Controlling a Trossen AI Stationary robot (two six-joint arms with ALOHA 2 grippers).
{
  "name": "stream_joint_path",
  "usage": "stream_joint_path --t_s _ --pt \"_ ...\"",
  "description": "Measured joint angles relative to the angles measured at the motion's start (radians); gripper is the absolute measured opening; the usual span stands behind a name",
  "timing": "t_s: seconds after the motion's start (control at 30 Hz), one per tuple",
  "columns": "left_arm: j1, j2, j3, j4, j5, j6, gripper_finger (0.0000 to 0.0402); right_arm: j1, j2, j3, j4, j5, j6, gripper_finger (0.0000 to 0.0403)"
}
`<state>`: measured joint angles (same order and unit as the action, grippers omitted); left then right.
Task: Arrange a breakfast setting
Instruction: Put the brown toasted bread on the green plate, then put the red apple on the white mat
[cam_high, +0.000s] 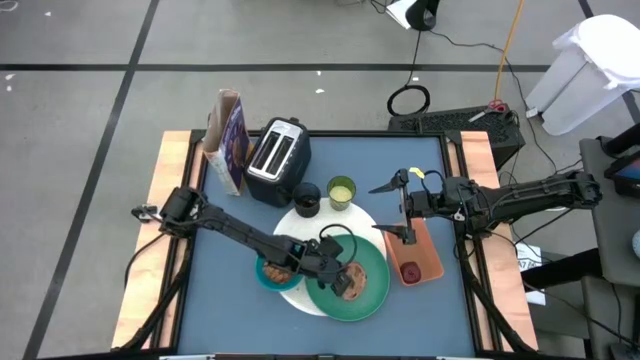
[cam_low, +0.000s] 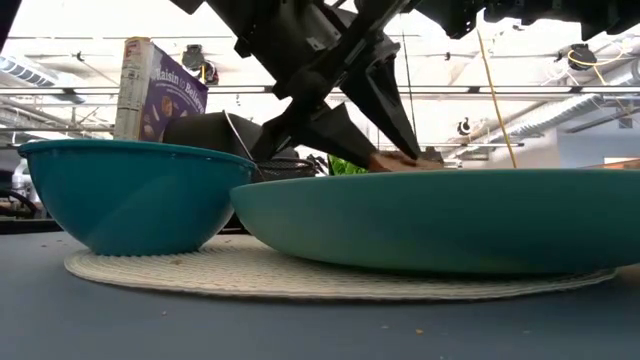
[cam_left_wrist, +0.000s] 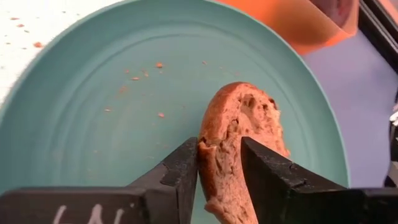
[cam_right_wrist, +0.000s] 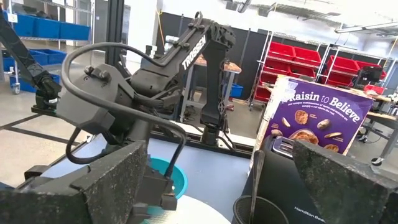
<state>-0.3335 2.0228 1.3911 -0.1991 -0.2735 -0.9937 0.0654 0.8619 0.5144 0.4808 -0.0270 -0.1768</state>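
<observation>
A large green plate (cam_high: 372, 290) and a small teal bowl (cam_high: 265, 275) rest on a white round woven plate (cam_high: 322, 228). My left gripper (cam_high: 345, 277) is over the green plate, shut on a brown bread slice (cam_left_wrist: 245, 124). A black cup (cam_high: 307, 200) and a yellow-green cup (cam_high: 341, 192) stand at the white plate's far edge. A small red fruit (cam_high: 410, 271) lies in the orange tray (cam_high: 425, 250). My right gripper (cam_high: 392, 210) is open and empty above the tray's far end. I do not make out the spoon. My left gripper pinches the bread slice across its ring, one finger at the outer crust and the other in the hole, at the slice's near end. The fingers slant down from the table's left. The slice is nearly flat over the green plate (cam_left_wrist: 112, 112); the plate's rim (cam_low: 420, 190) hides whether it touches.
A silver-black toaster (cam_high: 278, 160) and a purple cereal box (cam_high: 228, 140) stand at the far left of the blue mat. The orange tray lies right of the plates. Crumbs dot the green plate. Bare blue table lies at the near left and near right.
</observation>
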Motion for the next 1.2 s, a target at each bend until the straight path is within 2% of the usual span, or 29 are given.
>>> stream_joint_path --t_s 0.7,0.93,1.2 --pt "0.028 -0.008 0.000 -0.008 0.004 0.055 0.0129 0.000 0.000 0.000 0.000 0.000 0.000 0.0396" --pt "0.031 -0.104 -0.001 -0.022 -0.001 0.172 0.0129 0.000 0.000 0.000 0.000 0.000 0.000 0.0396" --pt "0.019 -0.254 -0.001 -0.034 -0.068 0.370 0.0129 0.000 0.000 0.000 -0.003 0.000 0.000 0.0396"
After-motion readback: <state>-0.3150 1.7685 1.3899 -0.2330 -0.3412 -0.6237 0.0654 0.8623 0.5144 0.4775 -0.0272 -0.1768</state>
